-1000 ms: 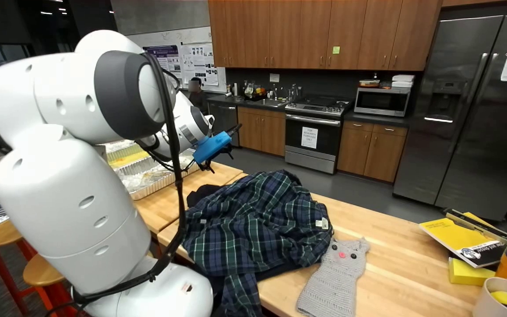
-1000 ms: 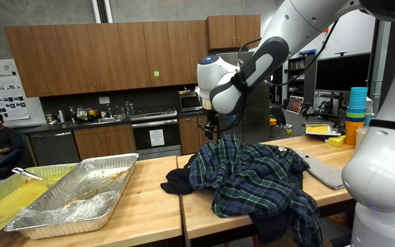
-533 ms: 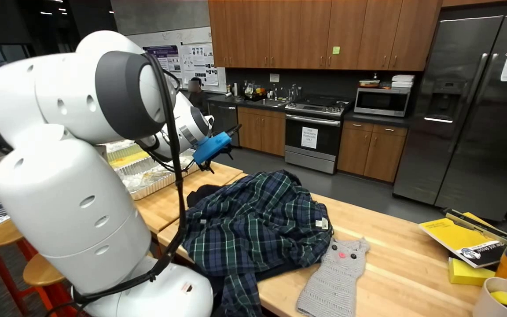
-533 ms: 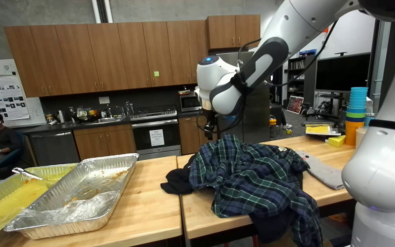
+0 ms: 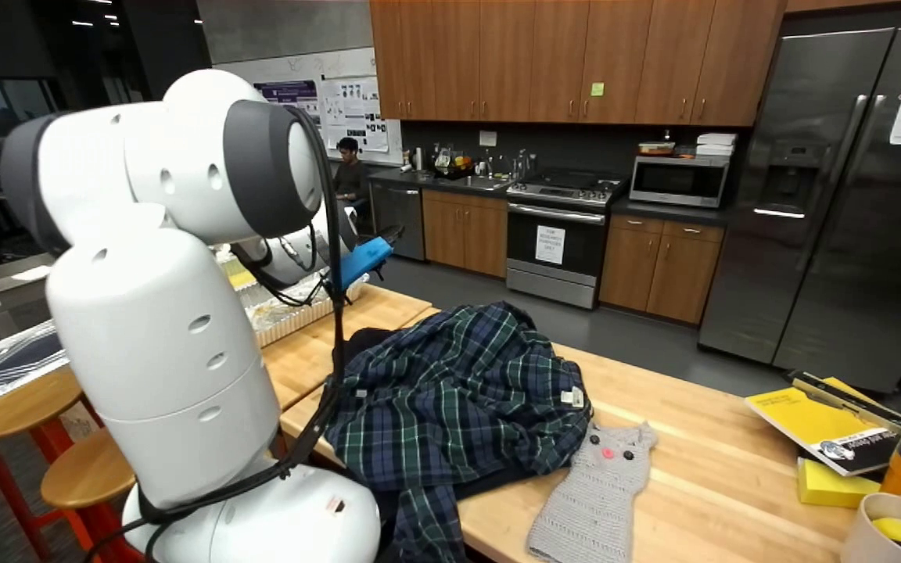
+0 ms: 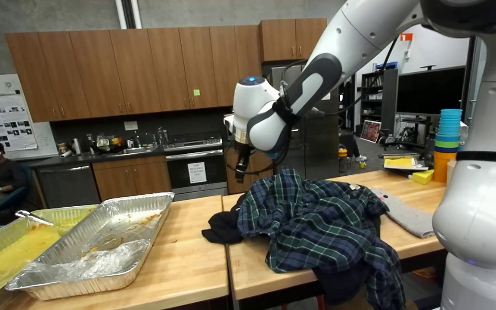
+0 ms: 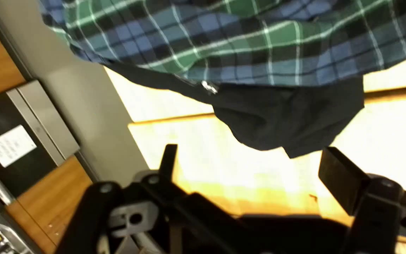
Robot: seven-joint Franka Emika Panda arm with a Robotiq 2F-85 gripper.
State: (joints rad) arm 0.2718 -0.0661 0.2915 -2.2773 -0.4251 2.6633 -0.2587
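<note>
My worktop (image 5: 716, 461) carries a loose heap of cloth, most of it the shirt (image 6: 317, 219), rumpled and partly drooping over one edge. From what I see, I'd call the handling barely under way: the shirt lies bunched, none of it is lifted, and a hold on any cloth is not yet made. How much is left beyond that, I can't tell from here. The foil tray (image 6: 88, 286) sits well apart from the heap. The knit piece (image 5: 599, 493), with dark eyes and a pink nose, lies flat just beside the shirt; whether the two touch, I can't make out. Black cloth (image 6: 222, 228) pokes out from under the shirt and crosses the seam in the worktop. Near that end of the heap, higher up, hangs my tool (image 7: 254, 164), its fingers (image 7: 342, 178) spread wide, with nothing clamped between them and, as far as I can see, no contact with anything. In the wrist view, a corner of the black cloth shows beyond the gap, apparently lower down. Smallest of all, a pale tag (image 5: 573, 397) shows on the shirt.
</note>
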